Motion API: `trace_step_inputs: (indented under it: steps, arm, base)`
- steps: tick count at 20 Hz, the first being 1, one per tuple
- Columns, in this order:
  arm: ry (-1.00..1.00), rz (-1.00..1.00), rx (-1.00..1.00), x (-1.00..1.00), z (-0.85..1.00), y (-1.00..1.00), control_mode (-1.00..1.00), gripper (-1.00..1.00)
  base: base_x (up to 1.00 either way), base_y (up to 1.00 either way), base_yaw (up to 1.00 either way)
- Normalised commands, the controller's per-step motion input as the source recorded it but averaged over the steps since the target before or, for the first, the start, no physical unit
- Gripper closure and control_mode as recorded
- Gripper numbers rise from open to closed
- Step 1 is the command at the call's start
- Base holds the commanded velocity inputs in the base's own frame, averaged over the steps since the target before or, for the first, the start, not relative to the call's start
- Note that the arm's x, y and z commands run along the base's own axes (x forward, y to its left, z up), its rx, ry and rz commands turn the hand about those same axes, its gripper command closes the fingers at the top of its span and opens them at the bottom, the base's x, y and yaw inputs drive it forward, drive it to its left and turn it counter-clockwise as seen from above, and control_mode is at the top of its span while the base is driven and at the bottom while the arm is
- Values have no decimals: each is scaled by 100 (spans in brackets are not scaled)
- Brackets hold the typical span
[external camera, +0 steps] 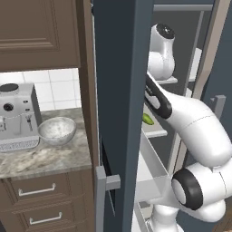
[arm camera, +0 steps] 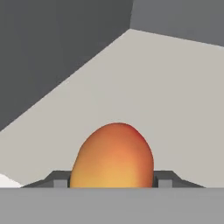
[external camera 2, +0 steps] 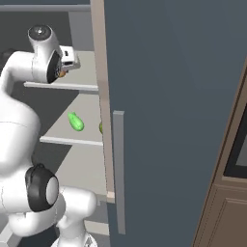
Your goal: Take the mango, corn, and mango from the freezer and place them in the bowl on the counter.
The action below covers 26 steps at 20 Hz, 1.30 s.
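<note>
**Claw closed on a mango inside the freezer**

The freezer [external camera: 120, 90] stands open, its dark door edge between the worktop [external camera: 41, 158] and the shelves. On the worktop, a speckled bowl [external camera: 57, 130] sits just beside a coffee machine [external camera: 17, 115], near the edge next to the freezer. Brown cabinets [external camera: 36, 31] hang above, and drawers with silver handles lie below the stone top.

Inside the freezer, a green item [external camera 2: 75, 121] lies on a middle shelf [external camera 2: 72, 130], with another green bit partly hidden behind the door edge. The arm reaches up to the shelf above it.

In the hand view, the claw [arm camera: 113, 180] has its two dark fingers [arm camera: 164, 179] partly open, one pressed on each side of an orange-red mango [arm camera: 113, 159]. The mango sits between them above a pale shelf floor, near the freezer's grey back corner.
</note>
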Motion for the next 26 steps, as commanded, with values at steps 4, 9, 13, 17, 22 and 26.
trace_step_inputs:
  steps: [4,9,13,17,22,26]
  arm:
    - [5,-20,0,-61,6,-48,-100,100]
    - [10,-18,0,-79,0,-40,-100,100]
    - [12,-18,0,-83,3,-33,-100,100]
    - [20,-20,0,-96,5,-24,-100,100]
    - [22,-11,0,-78,0,-27,-100,100]
    - [4,-1,0,-53,-30,-27,-100,100]
  base:
    - [0,0,0]
    - [0,0,0]
    - [0,0,0]
    - [0,0,0]
    - [0,0,0]
    - [0,0,0]
